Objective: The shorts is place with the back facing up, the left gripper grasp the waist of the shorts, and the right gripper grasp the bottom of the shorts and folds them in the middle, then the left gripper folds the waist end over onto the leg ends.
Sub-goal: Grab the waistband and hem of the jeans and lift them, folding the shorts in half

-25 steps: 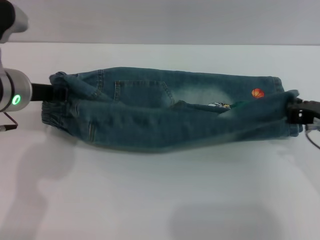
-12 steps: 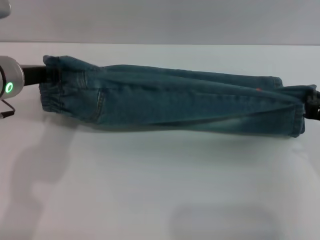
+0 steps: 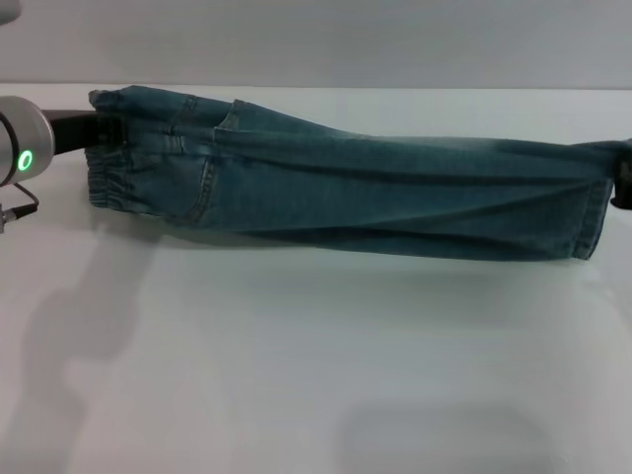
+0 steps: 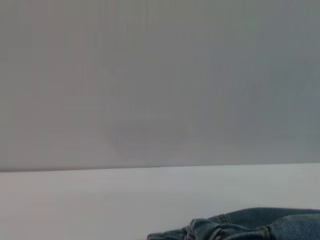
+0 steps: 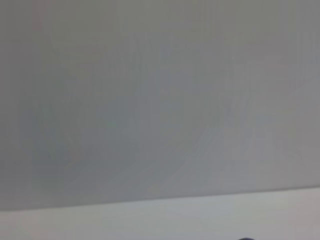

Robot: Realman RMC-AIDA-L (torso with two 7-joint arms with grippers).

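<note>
Shorts (image 3: 355, 193) stretched over white table (image 3: 296, 375), grey wall (image 3: 346, 39).

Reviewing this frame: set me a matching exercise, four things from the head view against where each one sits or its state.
Things:
1. left gripper
2. right gripper
3. shorts
4. table

Places or states:
A. white surface beneath the denim
B. at the waist end, on the robot's left
C. folded lengthwise, stretched between both arms
D. at the leg-hem end, on the robot's right

Pairs: 1-B, 2-D, 3-C, 4-A
</note>
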